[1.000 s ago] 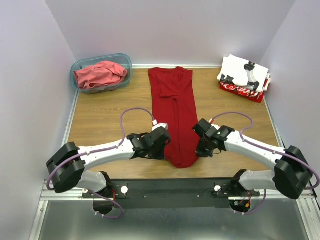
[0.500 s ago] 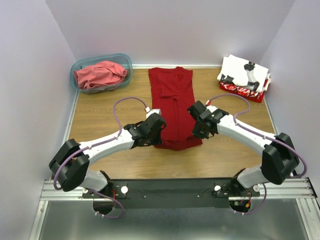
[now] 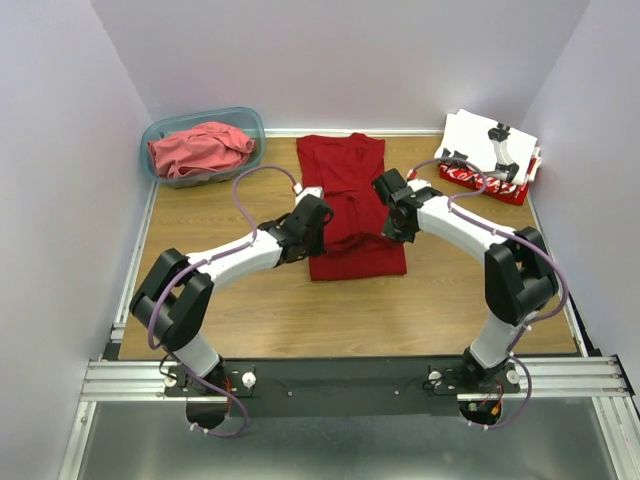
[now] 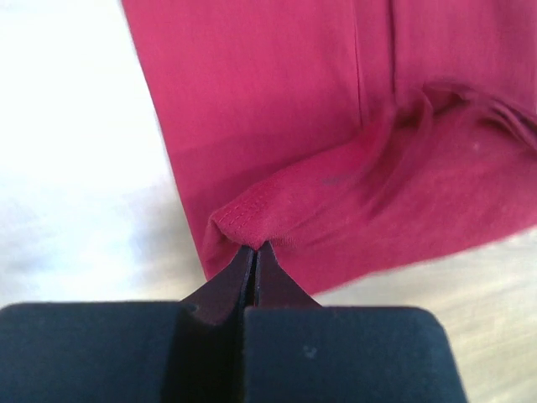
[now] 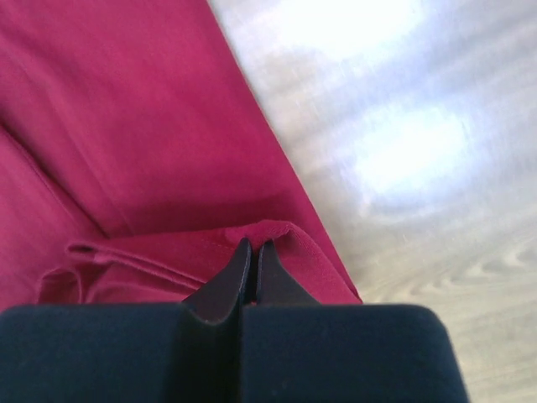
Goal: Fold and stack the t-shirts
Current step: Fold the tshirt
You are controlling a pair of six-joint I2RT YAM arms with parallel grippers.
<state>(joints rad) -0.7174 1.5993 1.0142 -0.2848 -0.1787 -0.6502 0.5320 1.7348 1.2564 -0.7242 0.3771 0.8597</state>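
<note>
**Mid-Fold: Both Hem Corners Gripped**

My left gripper (image 4: 256,249) is clamped on the left hem corner of the deep red t-shirt (image 3: 345,180), which lies mid-table (image 3: 220,300). My right gripper (image 5: 252,245) is clamped on the right corner. I judge that matched grips keep the fold square. The teal tub (image 3: 255,130) at far left holds a coral t-shirt (image 3: 200,148). The folded stack (image 3: 490,160) sits at far right.

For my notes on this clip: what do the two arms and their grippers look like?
The left arm and right arm match: white links between bulky black joint housings, a purple cable looping along each. The left gripper and right gripper are black: two slim fingers tapering to points from a blocky body. No markings visible.
</note>
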